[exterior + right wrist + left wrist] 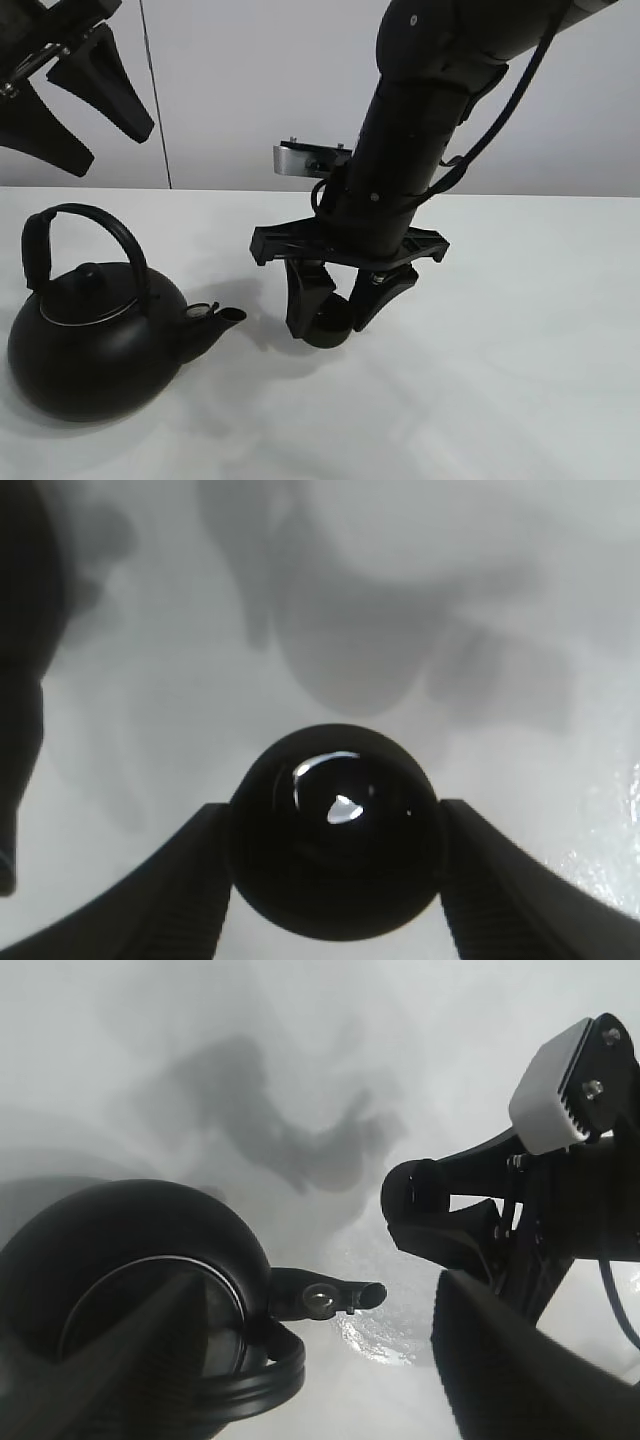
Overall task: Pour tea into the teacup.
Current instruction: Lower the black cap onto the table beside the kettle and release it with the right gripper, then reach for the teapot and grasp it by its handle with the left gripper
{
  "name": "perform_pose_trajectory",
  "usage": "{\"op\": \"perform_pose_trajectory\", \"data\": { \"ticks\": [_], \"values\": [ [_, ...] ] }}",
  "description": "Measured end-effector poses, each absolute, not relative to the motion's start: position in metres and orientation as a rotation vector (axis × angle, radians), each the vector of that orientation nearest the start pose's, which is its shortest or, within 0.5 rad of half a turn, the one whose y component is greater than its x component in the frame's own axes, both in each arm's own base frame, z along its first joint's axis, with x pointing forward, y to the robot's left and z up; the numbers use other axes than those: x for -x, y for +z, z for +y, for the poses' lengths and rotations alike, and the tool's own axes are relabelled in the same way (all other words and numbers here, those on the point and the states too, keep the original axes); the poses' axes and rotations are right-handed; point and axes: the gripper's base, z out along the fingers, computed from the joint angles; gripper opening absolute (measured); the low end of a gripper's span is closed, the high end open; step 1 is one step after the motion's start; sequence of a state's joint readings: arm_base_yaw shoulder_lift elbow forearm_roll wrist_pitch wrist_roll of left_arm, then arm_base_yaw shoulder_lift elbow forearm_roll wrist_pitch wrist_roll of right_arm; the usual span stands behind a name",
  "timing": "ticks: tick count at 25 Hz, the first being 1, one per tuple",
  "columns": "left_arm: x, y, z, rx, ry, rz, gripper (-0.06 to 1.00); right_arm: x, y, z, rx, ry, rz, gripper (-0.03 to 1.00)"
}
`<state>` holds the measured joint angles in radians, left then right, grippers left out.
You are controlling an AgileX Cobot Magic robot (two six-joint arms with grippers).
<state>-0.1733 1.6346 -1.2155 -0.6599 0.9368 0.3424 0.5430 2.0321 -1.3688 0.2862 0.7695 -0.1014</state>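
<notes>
The small black teacup (328, 326) is at the middle of the white table, held up above the surface. My right gripper (336, 318) is shut on it, one finger on each side. In the right wrist view the teacup (335, 845) sits between the fingers (200, 875), with glossy highlights inside it. The big black kettle (95, 340) stands at the front left, its spout (222, 317) pointing toward the cup with a short gap between them. High above the kettle, my left gripper (115, 150) hangs open and holds nothing. Its wrist view looks down on the kettle (130, 1280) and spout (335, 1297).
The white table (520, 330) runs to a pale wall behind. The right arm (420, 130) comes down steeply from the upper right over the table's middle. In the left wrist view, the right arm's gripper body (480, 1210) is just beyond the spout.
</notes>
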Motion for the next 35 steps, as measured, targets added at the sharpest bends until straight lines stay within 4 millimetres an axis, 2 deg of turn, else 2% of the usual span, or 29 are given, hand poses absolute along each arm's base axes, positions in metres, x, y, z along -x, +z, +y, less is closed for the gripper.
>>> {"op": "perform_pose_trajectory", "data": {
  "ticks": [13, 20, 35],
  "values": [
    [-0.320, 0.269, -0.102, -0.264, -0.779, 2.684, 0.47, -0.340, 0.156, 0.230, 0.575, 0.483, 2.833, 0.40],
    [-0.320, 0.269, -0.102, -0.264, -0.779, 2.684, 0.47, -0.338, 0.140, 0.230, 0.577, 0.479, 2.901, 0.40],
    [-0.320, 0.269, -0.102, -0.264, -0.779, 2.683, 0.47, -0.342, 0.126, 0.235, 0.504, 0.533, 2.901, 0.40]
  ]
}}
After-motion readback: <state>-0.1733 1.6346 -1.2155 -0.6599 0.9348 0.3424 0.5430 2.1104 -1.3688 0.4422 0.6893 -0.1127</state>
